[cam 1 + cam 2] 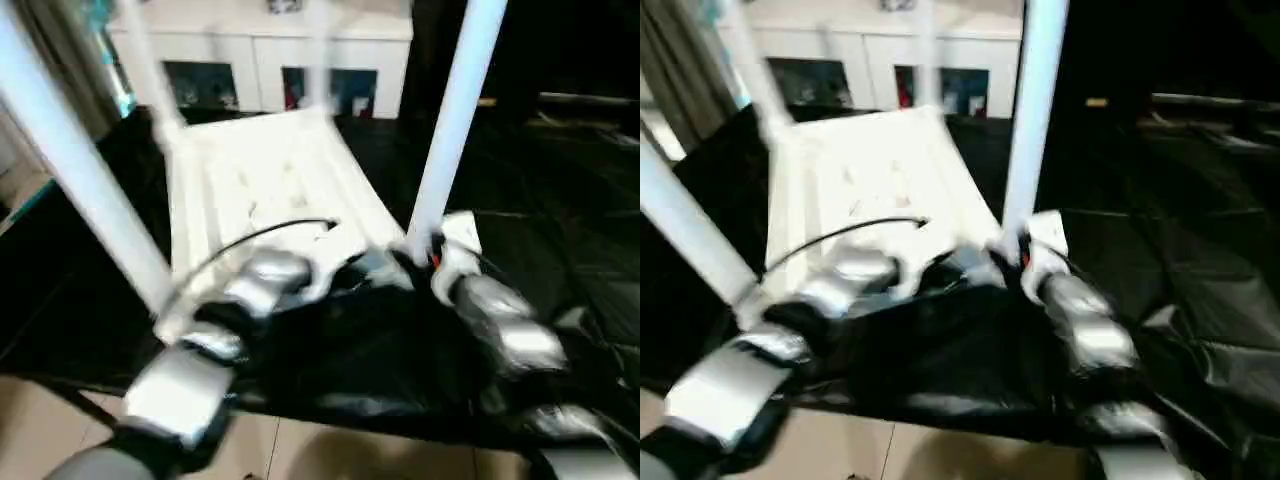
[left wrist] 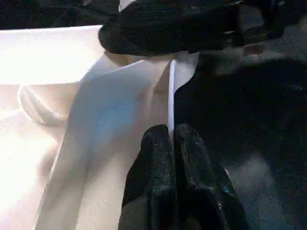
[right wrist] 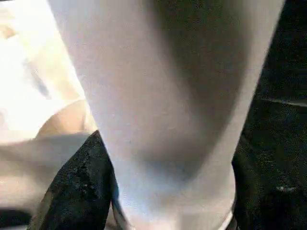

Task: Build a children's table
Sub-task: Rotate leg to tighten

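The children's table lies upside down on the black sheet, its ribbed white top (image 1: pixel 270 190) facing up. Its white tube legs stand up from the corner sockets, two near ones (image 1: pixel 455 110) (image 1: pixel 70 160) and two at the back (image 1: pixel 150 70). My right gripper (image 1: pixel 430 250) holds the near right leg (image 3: pixel 168 96) low down by its socket, with a black finger (image 3: pixel 76 191) on each side. My left gripper (image 2: pixel 171 132) is shut, pinching the thin edge of the top's rim (image 2: pixel 170 96) beside that corner. The right gripper's black body (image 2: pixel 182 28) is just beyond it.
The large black-sheeted table (image 1: pixel 570 200) stretches away to the right and back. A white cabinet with glass doors (image 1: pixel 260 60) stands behind it. Pale floor (image 1: pixel 300 450) lies below the table's near edge, and a curtain (image 1: pixel 60 50) hangs at the far left.
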Tool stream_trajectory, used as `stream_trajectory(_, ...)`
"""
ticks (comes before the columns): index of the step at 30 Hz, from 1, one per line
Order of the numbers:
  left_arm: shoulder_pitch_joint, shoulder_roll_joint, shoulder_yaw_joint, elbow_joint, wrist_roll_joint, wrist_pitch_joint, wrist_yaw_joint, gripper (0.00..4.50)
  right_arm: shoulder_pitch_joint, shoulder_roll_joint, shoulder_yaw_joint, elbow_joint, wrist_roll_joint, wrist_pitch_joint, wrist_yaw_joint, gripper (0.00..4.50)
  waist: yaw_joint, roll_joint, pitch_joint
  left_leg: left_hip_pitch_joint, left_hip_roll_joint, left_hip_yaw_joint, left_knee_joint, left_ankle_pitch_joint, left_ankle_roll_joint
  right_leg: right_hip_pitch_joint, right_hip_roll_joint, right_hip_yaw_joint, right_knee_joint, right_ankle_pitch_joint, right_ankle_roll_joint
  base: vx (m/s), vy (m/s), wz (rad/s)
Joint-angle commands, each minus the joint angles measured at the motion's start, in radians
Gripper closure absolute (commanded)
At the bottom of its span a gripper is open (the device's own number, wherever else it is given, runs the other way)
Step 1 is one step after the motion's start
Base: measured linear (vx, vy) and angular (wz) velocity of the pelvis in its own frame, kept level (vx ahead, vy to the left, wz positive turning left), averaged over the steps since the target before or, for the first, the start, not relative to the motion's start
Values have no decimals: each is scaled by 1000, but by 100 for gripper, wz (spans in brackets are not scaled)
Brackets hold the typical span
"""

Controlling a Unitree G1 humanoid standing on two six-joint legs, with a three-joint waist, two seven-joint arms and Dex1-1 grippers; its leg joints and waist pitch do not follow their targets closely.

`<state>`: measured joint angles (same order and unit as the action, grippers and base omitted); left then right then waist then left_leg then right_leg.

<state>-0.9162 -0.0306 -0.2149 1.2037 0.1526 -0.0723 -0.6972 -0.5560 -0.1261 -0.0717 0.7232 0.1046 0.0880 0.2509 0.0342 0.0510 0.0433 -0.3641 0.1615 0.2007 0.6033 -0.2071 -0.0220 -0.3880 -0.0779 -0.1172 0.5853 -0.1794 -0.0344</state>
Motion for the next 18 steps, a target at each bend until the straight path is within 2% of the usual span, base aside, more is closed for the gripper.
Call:
stream_trajectory(1, -29, -46, 8, -10, -6, -16, 69, 450, 19, 74, 66, 71, -17, 14, 26, 120, 0, -13, -60, 6, 74, -43, -69, -167, 79, 49, -103, 65, -88, -267, -183, 0, 0, 0)
stream_trajectory(2, -29, -50, 3, -8, -3, -24, 67, 450, 14, 79, 72, 64, -20, 0, 42, 106, 1, -11, -62, 6, 74, -42, -68, -145, 102, 52, -102, 65, -84, -216, -194, 0, 0, 0)
stream_trajectory(3, -28, -51, 2, -9, -3, -32, 62, 450, 11, 76, 77, 57, -23, -9, 55, 106, -1, -15, -63, 3, 75, -42, -68, -140, 113, 53, -101, 65, -80, -193, -200, 0, 0, 0)
stream_trajectory(5, -28, -52, 3, -8, -3, -36, 62, 450, 9, 75, 80, 56, -26, -15, 55, 96, 0, -12, -62, 5, 75, -41, -68, -149, 120, 53, -103, 64, -82, -204, -201, 0, 0, 0)
stream_trajectory(6, -26, -47, 5, -10, -7, -37, 51, 450, 9, 61, 93, 53, -42, -36, 62, 79, 0, -16, -62, 5, 75, -41, -68, -152, 120, 53, -103, 64, -83, -214, -200, 0, 0, 0)
stream_trajectory(7, -25, -45, 6, -11, -8, -39, 47, 450, 10, 56, 96, 51, -44, -41, 68, 66, 1, -14, -62, 6, 75, -41, -68, -154, 118, 52, -104, 63, -83, -223, -198, 0, 0, 0)
stream_trajectory(9, -20, -28, 9, -11, -10, -51, 16, 450, 14, 25, 104, 39, -44, -80, 135, 66, 3, -17, -61, 4, 73, -40, -67, -159, 124, 55, -104, 63, -85, -247, -188, 0, 0, 0)
stream_trajectory(10, -11, -1, 10, -14, -10, -74, -37, 450, 30, -22, 112, 2, -22, -101, 262, 66, 4, -20, -62, 4, 72, -39, -66, -158, 132, 56, -103, 62, -87, -245, -186, 0, 0, 0)
stream_trajectory(12, -6, 16, 10, -18, -12, -84, -72, 450, 44, -60, 126, -25, -15, -111, 339, 66, 6, -18, -63, -1, 76, -40, -64, -126, 159, 57, -101, 62, -78, -192, -192, 0, 0, 0)
stream_trajectory(13, 3, 39, 11, -27, -23, -99, -138, 450, 66, -110, 138, -66, -2, -107, 431, 66, 8, -19, -63, -1, 75, -40, -64, -123, 167, 59, -100, 60, -79, -187, -191, 0, 0, 0)
stream_trajectory(14, 9, 57, 15, -33, -33, -106, -186, 450, 81, -146, 141, -95, 6, -105, 493, 66, 14, -24, -64, -2, 75, -36, -60, -115, 184, 61, -100, 60, -75, -173, -191, 0, 0, 0)
stream_trajectory(15, 12, 62, 15, -35, -36, -113, -202, 450, 84, -154, 140, -101, 10, -104, 506, 66, 17, -22, -63, -4, 76, -37, -59, -109, 190, 60, -100, 59, -74, -171, -190, 0, 0, 0)
stream_trajectory(17, 30, 105, 4, -51, -47, -140, -333, 450, 105, -214, 130, -148, 44, -89, 615, 66, 21, -22, -64, -5, 78, -37, -58, -100, 196, 60, -101, 57, -74, -181, -185, 0, 0, 0)
stream_trajectory(18, 30, 105, 4, -51, -47, -140, -333, 450, 105, -214, 130, -148, 44, -89, 615, 66, 21, -22, -65, -6, 78, -37, -58, -96, 199, 60, -100, 57, -72, -174, -187, 0, 0, 0)
